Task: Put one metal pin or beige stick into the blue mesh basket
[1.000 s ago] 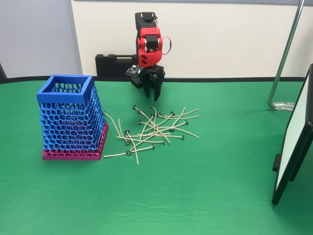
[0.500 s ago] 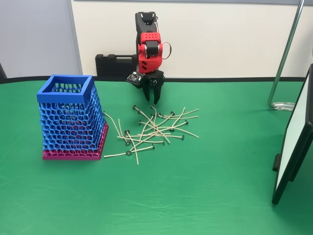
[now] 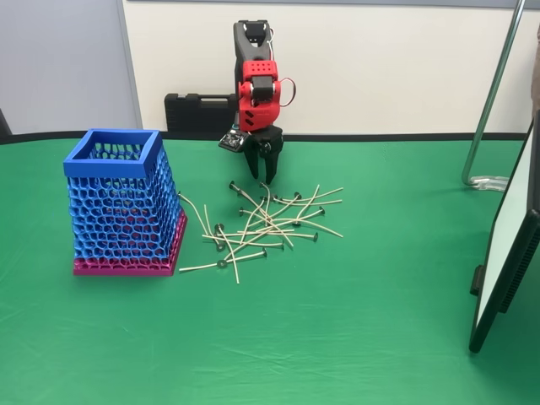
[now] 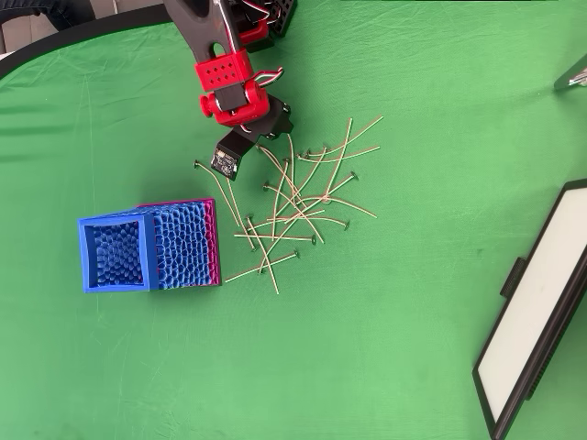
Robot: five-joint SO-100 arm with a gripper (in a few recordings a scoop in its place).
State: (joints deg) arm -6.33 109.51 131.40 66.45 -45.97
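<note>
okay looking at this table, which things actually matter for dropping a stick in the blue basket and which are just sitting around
For the job:
- pile of beige sticks
- blue mesh basket, upright, left of the pile in the fixed view
- gripper, hanging over the pile's far edge, holding nothing

Just lying about:
- black case by the wall
- white panel at the right edge
- metal stand

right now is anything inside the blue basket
The overhead view looks down through the rim of the blue basket and shows only mesh walls, no stick. Its floor is dim, so the very bottom is hard to judge. The beige sticks lie beside it on the cloth.
</note>
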